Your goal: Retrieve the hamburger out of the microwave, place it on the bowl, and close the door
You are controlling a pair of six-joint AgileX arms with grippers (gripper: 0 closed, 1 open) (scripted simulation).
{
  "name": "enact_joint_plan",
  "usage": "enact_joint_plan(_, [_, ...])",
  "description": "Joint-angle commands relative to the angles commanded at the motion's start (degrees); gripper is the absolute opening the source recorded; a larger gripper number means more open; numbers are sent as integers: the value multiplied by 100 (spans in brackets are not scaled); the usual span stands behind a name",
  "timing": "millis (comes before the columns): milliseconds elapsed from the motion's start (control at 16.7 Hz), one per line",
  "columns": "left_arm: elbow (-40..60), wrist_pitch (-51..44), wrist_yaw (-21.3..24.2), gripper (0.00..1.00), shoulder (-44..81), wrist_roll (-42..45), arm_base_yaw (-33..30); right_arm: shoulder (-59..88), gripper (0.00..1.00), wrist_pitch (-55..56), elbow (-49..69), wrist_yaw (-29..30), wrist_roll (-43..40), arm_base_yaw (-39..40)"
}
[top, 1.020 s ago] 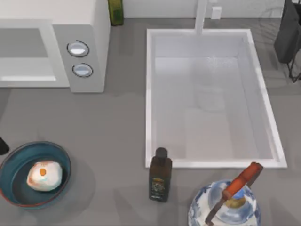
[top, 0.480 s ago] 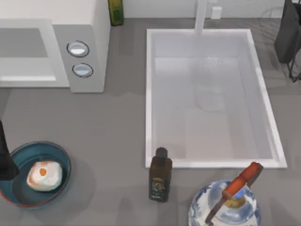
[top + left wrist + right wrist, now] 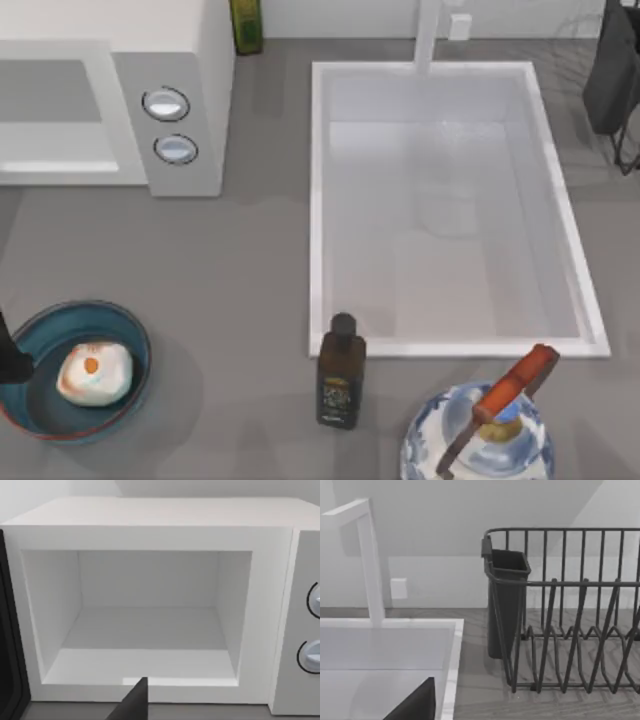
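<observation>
Top view, change log: half a second ago the left arm (image 3: pixel 6 350) covered the bowl's 9 o'clock rim as a tall dark bar. Now only a short dark sliver is left at the table's left edge, just beside that rim. The arm is pulling clear of the bowl (image 3: pixel 40 325).

Meaning: the hamburger (image 3: pixel 93 372) has not shifted across the three top frames, so I judge placement done. It lies inside the bowl, at about 8 o'clock on the table.

Left wrist view: the camera looks straight into the microwave (image 3: pixel 150 515). The cavity is bare and white, with nothing on its floor. A dark vertical edge (image 3: pixel 7 630) stands at the cavity's side opposite the knobs. This is probably the door swung open, but too little of it shows to be sure. Remaining step, by judgement: close the door.

Left gripper (image 3: pixel 135 702): one dark tip shows low in front of the cavity sill. Whether it is released or clenched cannot be told. The hamburger is not in it.

Right gripper (image 3: pixel 415 705): idle, facing the sink corner and the dish rack (image 3: pixel 570 610) at the table's right. Its grip state cannot be told.

Hamburger appearance: a small pale cream lump, rounded, with an orange-brown spot on top. It is far smaller than the blue bowl and sits a touch toward 3 o'clock of the bowl's centre. The bowl's reddish lower edge shows at 6 o'clock.
</observation>
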Motion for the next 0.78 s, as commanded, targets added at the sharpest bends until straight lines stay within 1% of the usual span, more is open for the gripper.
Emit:
enact_joint_plan(480, [0, 0, 0, 2, 0, 0, 0, 0, 100, 0, 0, 0, 0, 0])
enact_joint_plan(540, [0, 0, 0, 0, 0, 0, 0, 0, 100, 0, 0, 0, 0, 0])
enact_joint_plan(780, [0, 0, 0, 0, 0, 0, 0, 0, 100, 0, 0, 0, 0, 0])
